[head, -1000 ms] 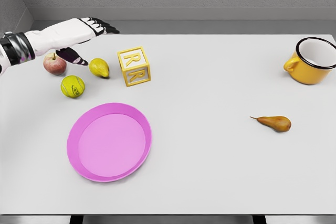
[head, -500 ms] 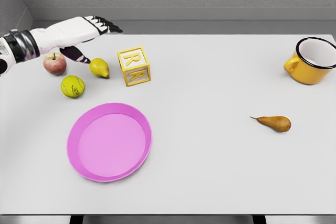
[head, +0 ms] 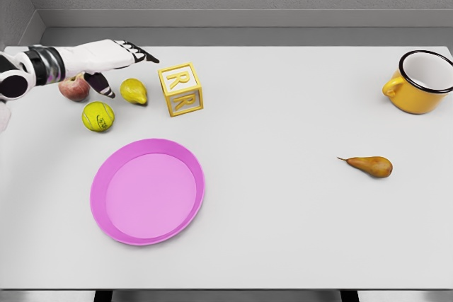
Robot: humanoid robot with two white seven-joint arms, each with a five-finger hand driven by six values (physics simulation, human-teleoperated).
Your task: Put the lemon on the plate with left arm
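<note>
Head view, white table (head: 283,231), grey wall behind.

Left hand (head: 106,54) seen at upper left, arm entering from left edge, forearm white w/ dark banded wrist. Hand held above table, palm down, fingers (head: 141,53) extended and apart, pointing right; thumb (head: 101,84) dropped below palm. Nothing gripped. Thumb tip sits between apple and lemon as seen from cam; contact w/ either can't be told.

Lemon (head: 134,91) located at upper left of table, lying on the surface, just right of thumb and below-right of the palm. Not on plate. Pointed end faces lower right.

Apple (head: 73,88), reddish, partly covered by the hand/wrist, left of lemon. Tennis ball (head: 98,116), yellow-green, found just below apple and lemon, apart from both.

Letter block (head: 180,88), yellow w/ white faces, "R" on top and front, just right of lemon, small gap between. Slightly rotated.

Plate (head: 106,228), pink, round, raised rim, placed front-left of table, below the ball and block. Nothing in it.

Pear (head: 371,166), brown-yellow, on its side at right, stem pointing left. Mug (head: 417,81), yellow outside, white inside, dark rim, at far right edge, handle to left. Both well apart from the left-side cluster.

Right arm not seen.
</note>
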